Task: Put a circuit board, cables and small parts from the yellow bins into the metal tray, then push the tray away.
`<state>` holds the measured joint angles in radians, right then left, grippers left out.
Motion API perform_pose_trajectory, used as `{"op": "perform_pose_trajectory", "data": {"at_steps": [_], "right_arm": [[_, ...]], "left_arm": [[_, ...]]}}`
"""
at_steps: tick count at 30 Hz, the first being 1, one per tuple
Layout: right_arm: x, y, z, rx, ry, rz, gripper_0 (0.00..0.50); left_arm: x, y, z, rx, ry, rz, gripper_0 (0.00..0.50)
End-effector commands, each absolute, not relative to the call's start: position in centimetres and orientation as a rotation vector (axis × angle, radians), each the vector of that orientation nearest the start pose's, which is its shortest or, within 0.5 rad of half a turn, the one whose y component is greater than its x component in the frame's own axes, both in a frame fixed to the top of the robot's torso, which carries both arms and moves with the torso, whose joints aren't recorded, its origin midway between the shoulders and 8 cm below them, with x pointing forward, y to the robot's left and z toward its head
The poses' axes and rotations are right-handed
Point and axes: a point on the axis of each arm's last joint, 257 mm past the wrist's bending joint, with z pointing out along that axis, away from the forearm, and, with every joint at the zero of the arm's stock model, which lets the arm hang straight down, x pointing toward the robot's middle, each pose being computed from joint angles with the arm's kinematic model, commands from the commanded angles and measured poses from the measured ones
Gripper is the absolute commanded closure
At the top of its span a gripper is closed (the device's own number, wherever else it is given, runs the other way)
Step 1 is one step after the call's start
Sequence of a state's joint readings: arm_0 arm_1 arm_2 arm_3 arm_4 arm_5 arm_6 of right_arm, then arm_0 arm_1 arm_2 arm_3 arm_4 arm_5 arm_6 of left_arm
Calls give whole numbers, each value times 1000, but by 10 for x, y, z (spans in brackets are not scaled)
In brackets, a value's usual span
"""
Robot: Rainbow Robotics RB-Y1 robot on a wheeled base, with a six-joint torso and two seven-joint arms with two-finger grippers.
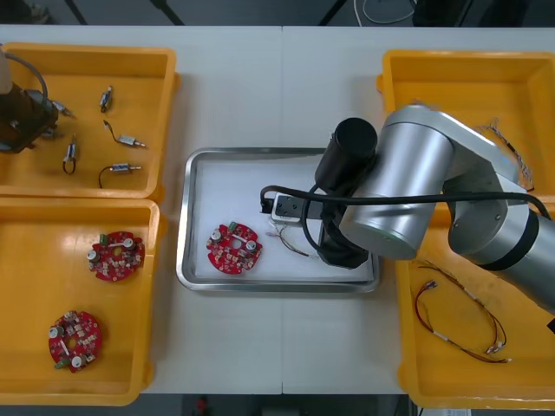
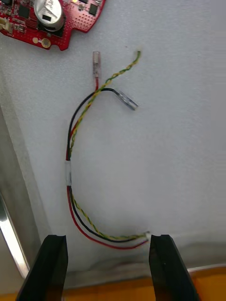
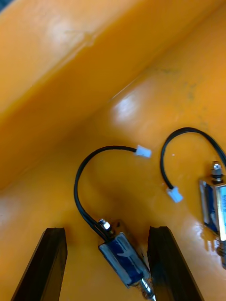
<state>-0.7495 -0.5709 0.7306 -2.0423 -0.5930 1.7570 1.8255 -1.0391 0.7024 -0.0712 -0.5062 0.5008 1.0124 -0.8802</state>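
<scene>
Metal tray (image 1: 184, 227): shiny rim, rounded corners, white inside; sits mid-surface between the yellow bins.
Circuit board (image 1: 234, 248): round, red, studded with silvery cylinders; lies in the tray's left part; its print is too small to read.
Cable (image 2: 70, 169): red, black and twisted yellow-green strands with clear sleeved ends; lies curved on the white floor near the board.
Right pincer (image 2: 107, 240): over the tray, fingers wide apart and empty, one cable end lying between them.
Left pincer (image 3: 107, 230): in the far left bin (image 1: 87, 54), fingers spread either side of a small metal part (image 3: 123, 263) with a black lead, not gripping it.
Surface (image 1: 277, 87): light, matte.
</scene>
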Motion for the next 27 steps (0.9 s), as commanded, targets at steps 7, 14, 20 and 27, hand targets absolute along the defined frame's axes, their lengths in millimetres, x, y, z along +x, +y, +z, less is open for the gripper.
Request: {"op": "perform_pose_trajectory", "data": {"at_steps": [7,14,20,27], "right_arm": [[420,-112,-155,-1563,2069,-422,0],[436,-130,-106,-1356,2041,-389,0],[449,-154,-78,-1214,2055,-369,0],[459,-210,-60,-1019,2116,-397,0]], "left_arm": [[647,459,-180,-1059,2220,-77,469],[648,457,-178,-1058,2217,-85,500],[646,458,-161,-1063,2221,-83,500],[624,454,-116,-1075,2286,-63,500]]}}
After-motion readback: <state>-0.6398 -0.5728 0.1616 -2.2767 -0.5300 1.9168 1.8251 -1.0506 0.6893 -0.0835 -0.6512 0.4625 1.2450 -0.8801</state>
